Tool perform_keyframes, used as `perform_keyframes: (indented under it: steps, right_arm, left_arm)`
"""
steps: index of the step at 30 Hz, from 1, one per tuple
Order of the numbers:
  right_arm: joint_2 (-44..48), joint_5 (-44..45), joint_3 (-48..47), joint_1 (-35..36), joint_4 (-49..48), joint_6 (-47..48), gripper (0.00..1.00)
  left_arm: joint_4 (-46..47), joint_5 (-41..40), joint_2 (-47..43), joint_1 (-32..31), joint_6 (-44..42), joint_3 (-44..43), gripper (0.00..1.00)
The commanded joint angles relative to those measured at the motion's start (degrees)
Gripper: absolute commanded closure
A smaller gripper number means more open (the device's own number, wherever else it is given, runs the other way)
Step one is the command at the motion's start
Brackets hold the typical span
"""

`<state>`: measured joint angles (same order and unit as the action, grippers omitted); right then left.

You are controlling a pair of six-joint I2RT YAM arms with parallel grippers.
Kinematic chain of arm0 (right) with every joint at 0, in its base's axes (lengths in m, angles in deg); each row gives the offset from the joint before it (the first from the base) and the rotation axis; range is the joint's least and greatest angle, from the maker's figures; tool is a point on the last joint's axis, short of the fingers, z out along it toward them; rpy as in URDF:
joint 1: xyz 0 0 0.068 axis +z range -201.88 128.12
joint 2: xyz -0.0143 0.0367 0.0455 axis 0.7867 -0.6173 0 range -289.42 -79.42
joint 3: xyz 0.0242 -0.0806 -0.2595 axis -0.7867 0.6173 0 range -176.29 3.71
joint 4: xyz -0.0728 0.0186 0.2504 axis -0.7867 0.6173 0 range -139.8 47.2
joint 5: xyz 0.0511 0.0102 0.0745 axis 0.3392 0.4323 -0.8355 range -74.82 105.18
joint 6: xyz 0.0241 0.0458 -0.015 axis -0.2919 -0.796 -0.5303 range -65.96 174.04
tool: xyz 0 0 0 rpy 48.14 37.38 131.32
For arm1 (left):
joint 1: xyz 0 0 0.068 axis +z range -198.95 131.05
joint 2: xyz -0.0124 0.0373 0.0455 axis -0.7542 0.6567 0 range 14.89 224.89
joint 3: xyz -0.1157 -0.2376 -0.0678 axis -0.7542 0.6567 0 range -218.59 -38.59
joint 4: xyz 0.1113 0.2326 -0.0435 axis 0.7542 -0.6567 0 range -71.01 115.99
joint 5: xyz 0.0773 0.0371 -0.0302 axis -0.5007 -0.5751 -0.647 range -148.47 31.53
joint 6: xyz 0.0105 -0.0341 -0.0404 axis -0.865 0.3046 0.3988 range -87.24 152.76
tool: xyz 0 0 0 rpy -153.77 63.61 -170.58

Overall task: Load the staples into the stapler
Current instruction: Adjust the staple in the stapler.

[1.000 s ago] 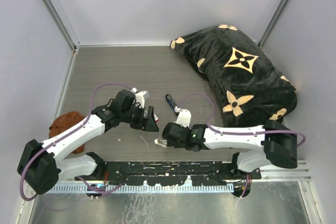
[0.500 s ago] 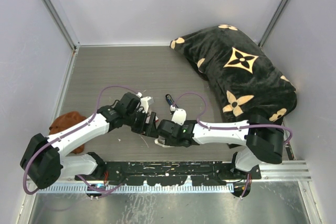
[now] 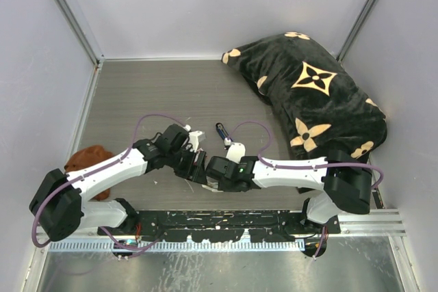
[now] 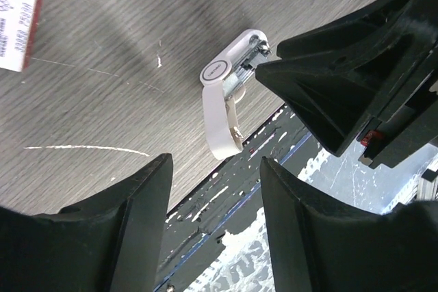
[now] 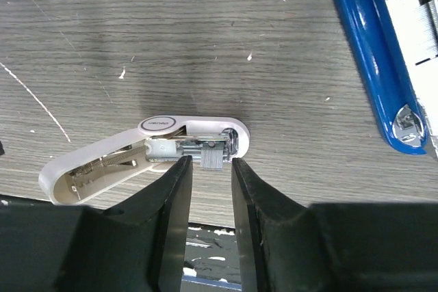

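The staples [image 5: 214, 157], a small silvery block, lie in the metal channel of a small white oblong piece [image 5: 96, 162] that is hinged open on the table. My right gripper [image 5: 211, 163] is narrowly open, its fingertips on either side of the block with small gaps showing. The blue stapler [image 5: 369, 52] lies apart to the right; it also shows in the top view [image 3: 222, 132]. My left gripper [image 4: 215, 169] is open and empty, hovering just short of the white piece [image 4: 220, 111] and facing my right gripper [image 3: 211, 181].
A red-and-white cardboard box [image 4: 17, 11] lies near the left gripper. A black cushion with tan flower marks [image 3: 315, 100] fills the back right. A brown object [image 3: 85, 161] lies by the left wall. The black mounting rail [image 3: 219, 220] runs along the near edge.
The left gripper has swung right and the right gripper has moved left. Both now meet over the white piece near the table's front edge.
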<state>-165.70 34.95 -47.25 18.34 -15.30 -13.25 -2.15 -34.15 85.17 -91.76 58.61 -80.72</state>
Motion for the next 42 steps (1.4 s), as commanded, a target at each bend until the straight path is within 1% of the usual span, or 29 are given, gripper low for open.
perform_keyframes:
  steps: [1, 8, 31, 37, 42]
  right_arm:
    - [1.6, 0.7, -1.4, 0.2, 1.2, -1.5, 0.65]
    - [0.3, -0.4, -1.3, 0.3, -0.6, -1.0, 0.66]
    - [-2.3, -1.5, -0.4, 0.4, -1.8, -1.6, 0.71]
    - [-1.4, -0.9, -0.4, 0.5, -1.6, -1.7, 0.74]
    - [0.3, 0.1, -1.7, 0.5, 0.4, -1.3, 0.73]
  left_arm:
    - [-0.3, -0.3, 0.8, -2.1, -0.9, -1.3, 0.45]
    - [-0.9, -1.3, 1.3, -2.7, -1.0, -1.5, 0.48]
    - [-0.8, -1.4, 1.3, -3.5, -1.1, -1.6, 0.49]
    - [-0.9, -1.6, 1.3, -3.7, -1.2, -1.5, 0.49]
    - [-1.0, -1.7, 1.3, -3.8, -1.2, -1.7, 0.49]
